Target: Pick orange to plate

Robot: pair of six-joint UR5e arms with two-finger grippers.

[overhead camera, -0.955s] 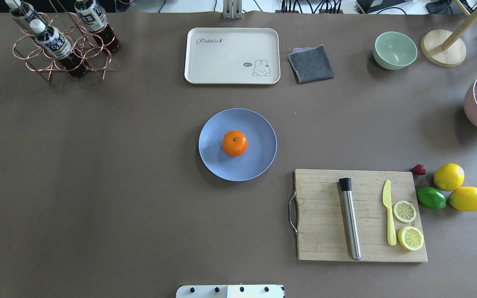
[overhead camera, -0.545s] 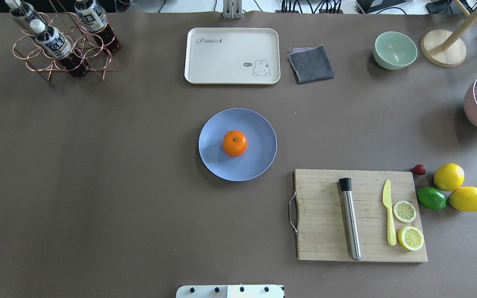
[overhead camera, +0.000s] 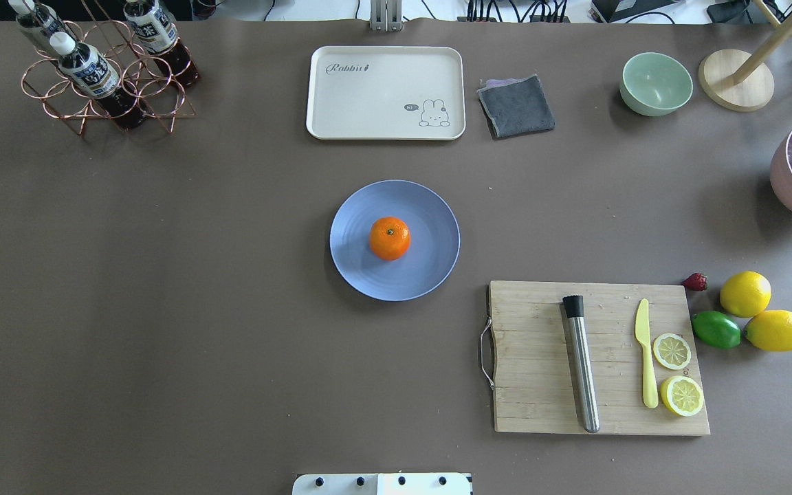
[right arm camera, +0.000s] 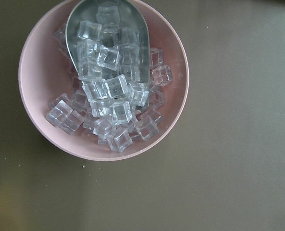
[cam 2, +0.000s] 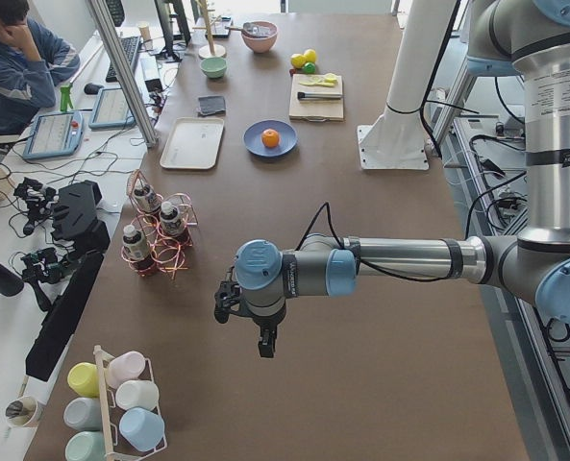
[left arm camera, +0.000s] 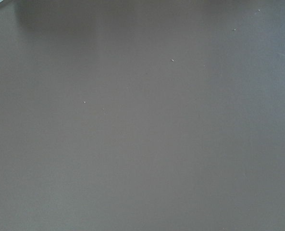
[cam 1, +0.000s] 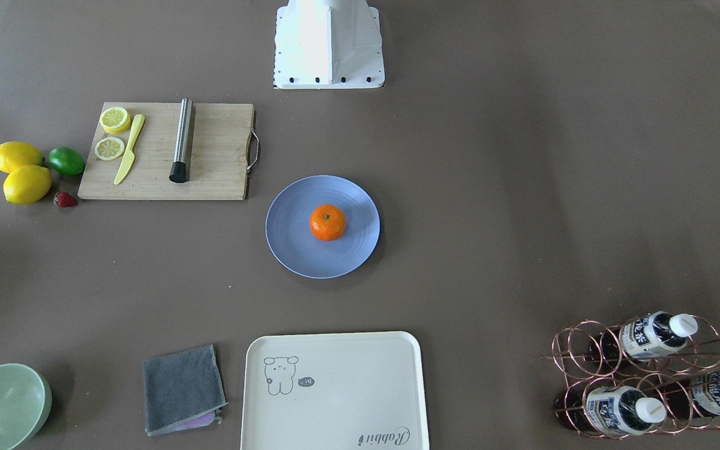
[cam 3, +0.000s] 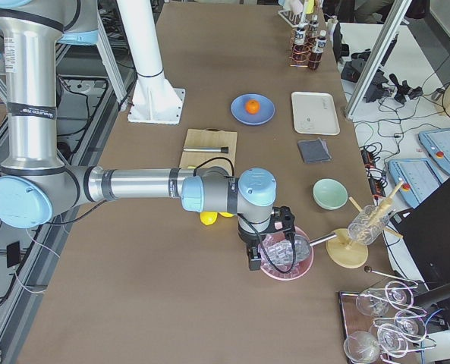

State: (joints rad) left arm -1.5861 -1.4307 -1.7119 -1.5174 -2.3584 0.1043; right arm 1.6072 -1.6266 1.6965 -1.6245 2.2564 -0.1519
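The orange [overhead camera: 390,238] sits stem up in the middle of the periwinkle-blue plate [overhead camera: 430,206] at the table's centre, also seen as orange [cam 1: 327,222] on plate [cam 1: 291,240] in the front-facing view. No gripper is near it. My left gripper [cam 2: 265,344] hangs over bare table far off at the robot's left end, past the bottle rack; I cannot tell its state. My right gripper [cam 3: 253,259] hovers at the table's other end over a pink bowl of ice; whether it is open or shut cannot be told either.
A wooden cutting board [overhead camera: 540,385] carries a steel muddler, a yellow knife and lemon slices. Beside it lie two lemons [overhead camera: 745,293], a lime and a strawberry. At the back stand a cream tray [overhead camera: 368,103], grey cloth, green bowl [overhead camera: 656,84] and bottle rack [overhead camera: 104,75]. The pink ice bowl [right arm camera: 39,57] holds a metal scoop.
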